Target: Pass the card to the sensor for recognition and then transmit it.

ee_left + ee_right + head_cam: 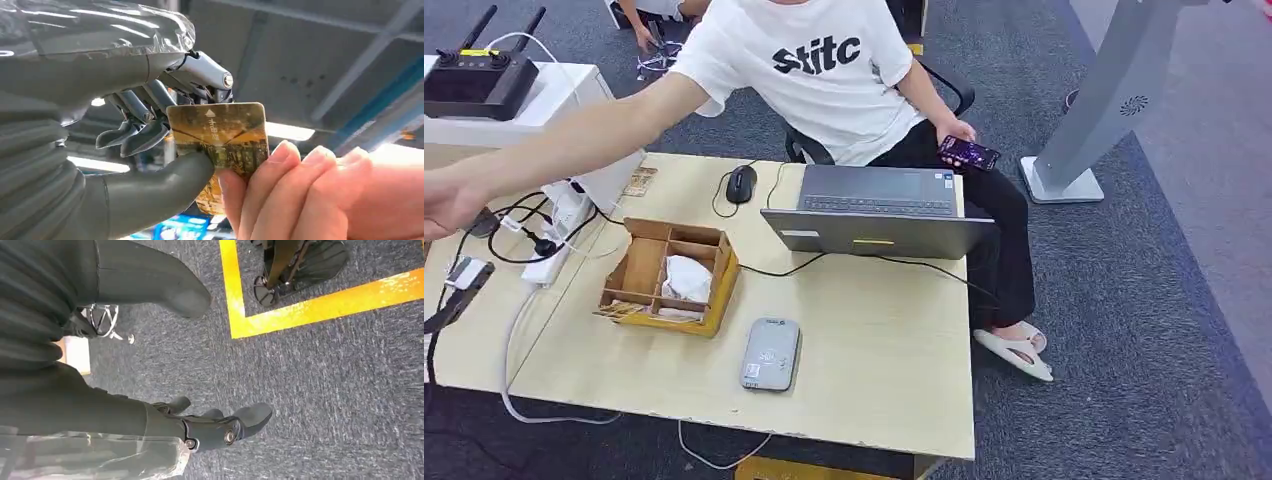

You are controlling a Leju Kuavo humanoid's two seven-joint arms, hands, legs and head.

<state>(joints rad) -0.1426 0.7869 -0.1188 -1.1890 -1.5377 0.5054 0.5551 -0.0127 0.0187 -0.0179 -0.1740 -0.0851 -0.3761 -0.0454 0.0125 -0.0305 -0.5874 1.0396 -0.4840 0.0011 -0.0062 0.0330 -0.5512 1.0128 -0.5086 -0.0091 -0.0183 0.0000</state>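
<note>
Card [217, 132] between left hand [150, 145] thumb and fingers

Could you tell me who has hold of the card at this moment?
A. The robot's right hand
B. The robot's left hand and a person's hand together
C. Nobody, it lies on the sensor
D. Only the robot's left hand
B: in the left wrist view the left hand pinches the card with its thumb while a person's hand grips the card's other edge.

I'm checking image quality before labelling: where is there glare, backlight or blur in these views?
Left wrist view: bright ceiling strip lights behind the gold printed card backlight it, and the person's fingertips are soft. Head view: even light, sharp. Right wrist view: the grey carpet is clear, the yellow floor tape slightly overexposed.
</note>
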